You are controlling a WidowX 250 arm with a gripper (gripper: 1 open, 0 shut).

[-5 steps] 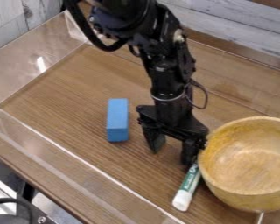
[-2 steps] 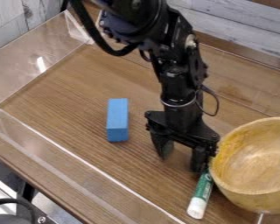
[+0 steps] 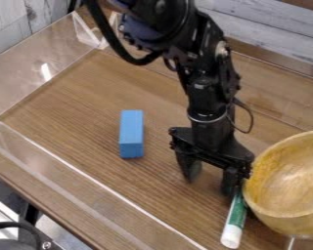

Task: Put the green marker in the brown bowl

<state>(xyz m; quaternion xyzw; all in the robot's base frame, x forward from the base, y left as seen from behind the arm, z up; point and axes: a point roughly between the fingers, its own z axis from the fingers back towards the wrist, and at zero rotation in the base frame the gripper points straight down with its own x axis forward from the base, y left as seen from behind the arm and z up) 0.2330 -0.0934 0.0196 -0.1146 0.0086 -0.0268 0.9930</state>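
Observation:
The green marker (image 3: 234,223) lies near the front edge of the table, white barrel with a green label, pointing away from me. Its far end sits just below the right finger of my gripper (image 3: 211,174). The gripper points down at the table, open, with nothing between its fingers. The brown bowl (image 3: 292,190) stands at the right edge of the view, partly cut off, its left rim close to the gripper's right finger and to the marker. It looks empty.
A blue rectangular block (image 3: 130,134) lies on the wooden table (image 3: 81,98) left of the gripper. Clear plastic walls (image 3: 28,161) run along the table's left and front sides.
The gripper has moved right and slightly toward the front. The marker and the bowl have shifted right with it. The blue block has stayed put, and the jaws are still open.

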